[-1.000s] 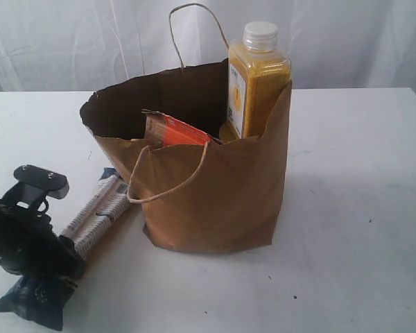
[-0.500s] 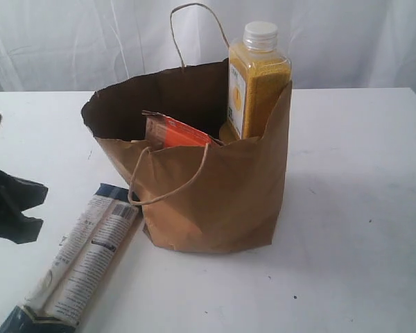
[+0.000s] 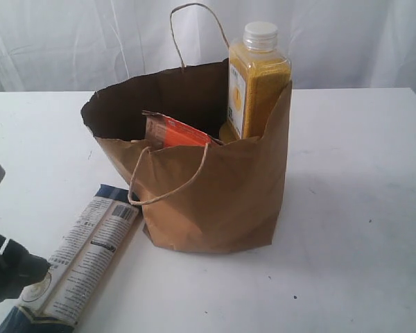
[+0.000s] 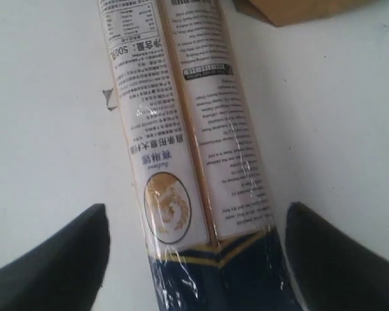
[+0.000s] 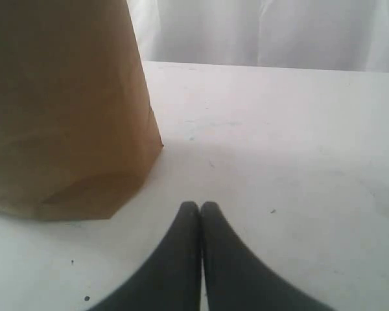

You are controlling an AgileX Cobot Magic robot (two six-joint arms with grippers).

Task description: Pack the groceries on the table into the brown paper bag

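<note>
- Now the left tool point(image 4: 196, 208) is hanging spread wide, the packet point(image 4: 181, 129) lying on the worktop point(image 4: 45, 129) between its fingers.
- The right tool point(image 5: 200, 206) is pointing across the worktop, pressed together, the bag point(image 5: 65, 97) standing near, ahead of it.

1. Surface: white table point(image 3: 353, 208), flat, with faint dark specks scattered across the top.
2. Brown paper bag point(image 3: 215, 201): stands upright on the table near its middle, base flat on the surface, paper crinkled.
3. Long navy-cream packet point(image 3: 83, 257): lies flat on the table, printed cream side up, one end just beside the bag's base with a strip of bare table between them.
4. Small grey triangular mark point(image 4: 108, 97): on the tabletop just beside the packet's long edge; nature not determinable.
</note>
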